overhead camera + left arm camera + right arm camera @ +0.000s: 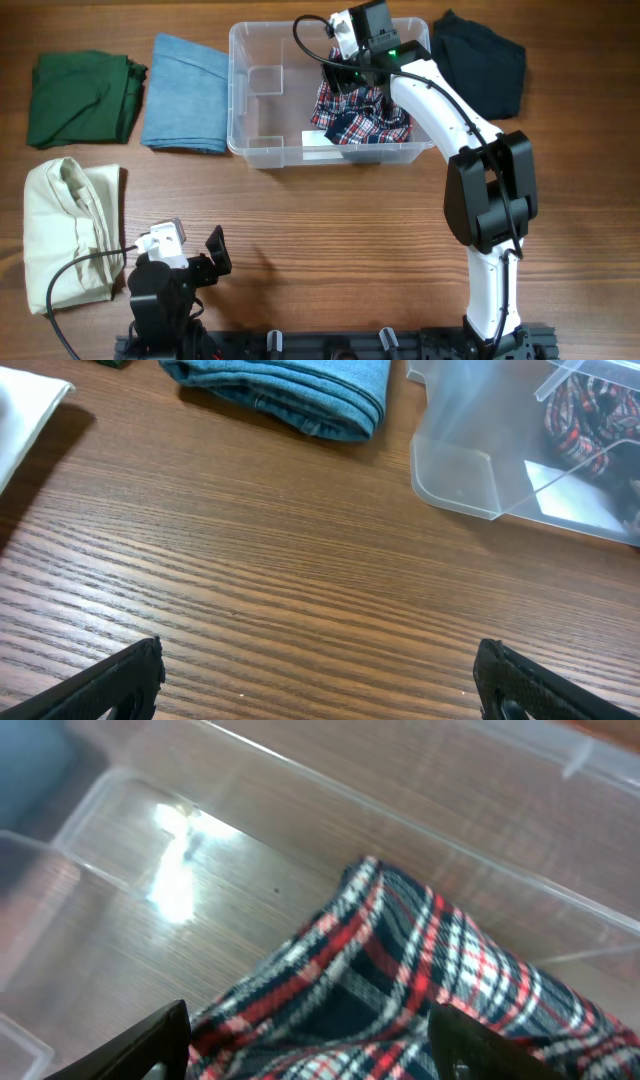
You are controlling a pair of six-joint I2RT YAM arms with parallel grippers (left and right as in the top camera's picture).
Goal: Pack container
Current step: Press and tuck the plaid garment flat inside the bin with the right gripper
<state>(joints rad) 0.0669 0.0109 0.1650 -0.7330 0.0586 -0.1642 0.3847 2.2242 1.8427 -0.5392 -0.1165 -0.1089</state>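
Observation:
The clear plastic container (236,90) stands at the back middle of the table. A red, white and navy plaid garment (360,115) lies bunched in its right half. My right gripper (343,80) reaches down into the container right over that garment. In the right wrist view its fingers stand wide apart (315,1045) with the plaid cloth (400,980) bulging between them, and the container's bare floor (250,870) shows beyond. My left gripper (208,262) rests low at the front left, open over bare wood (320,680); the container's corner (470,480) lies ahead of it.
A dark green garment (80,95) and a folded blue one (185,92) lie left of the container. A cream garment (65,230) lies at the front left. A black garment (480,65) lies right of the container, behind my right arm.

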